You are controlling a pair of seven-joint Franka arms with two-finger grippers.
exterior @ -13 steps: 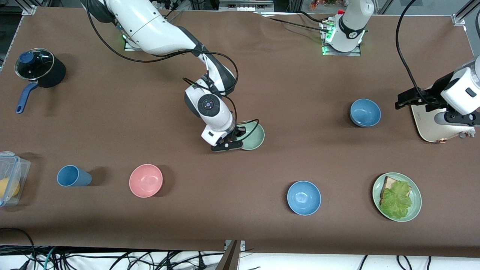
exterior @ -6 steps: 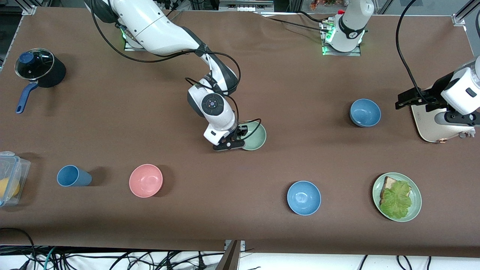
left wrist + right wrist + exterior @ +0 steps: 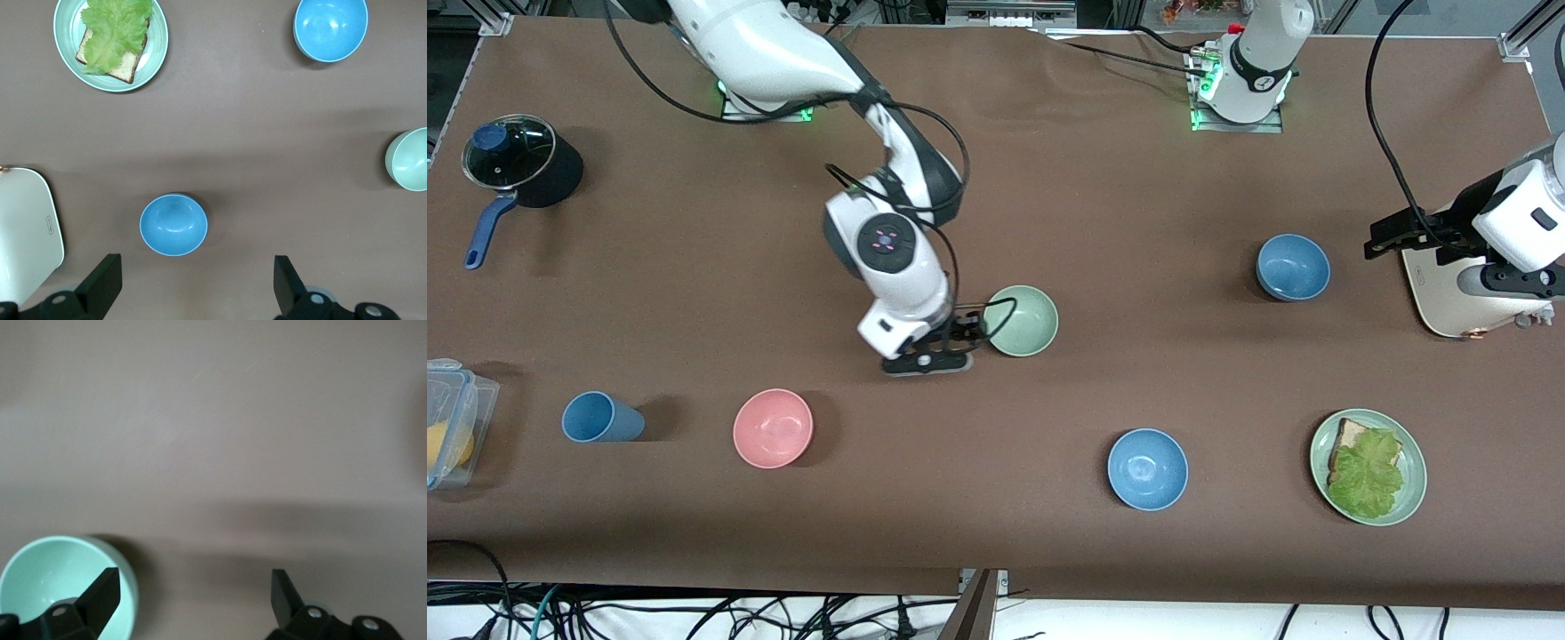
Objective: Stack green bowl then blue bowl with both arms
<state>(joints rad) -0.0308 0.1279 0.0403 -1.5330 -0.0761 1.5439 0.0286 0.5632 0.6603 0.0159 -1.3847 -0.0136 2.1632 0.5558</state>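
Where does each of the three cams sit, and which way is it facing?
Front: high across the table, facing both arm bases; shows the right gripper beside the green bowl, left gripper at the left arm's end.
Left wrist: looks down between its open fingers at the blue bowl.
Right wrist: looks down at the table; open fingers, green bowl by one.
Shared: the green bowl appears in all three.

Glossy green bowl [image 3: 1021, 321] and blue bowl [image 3: 1293, 267] — smooth plastic — on brown cloth-like table [image 3: 1138, 196].
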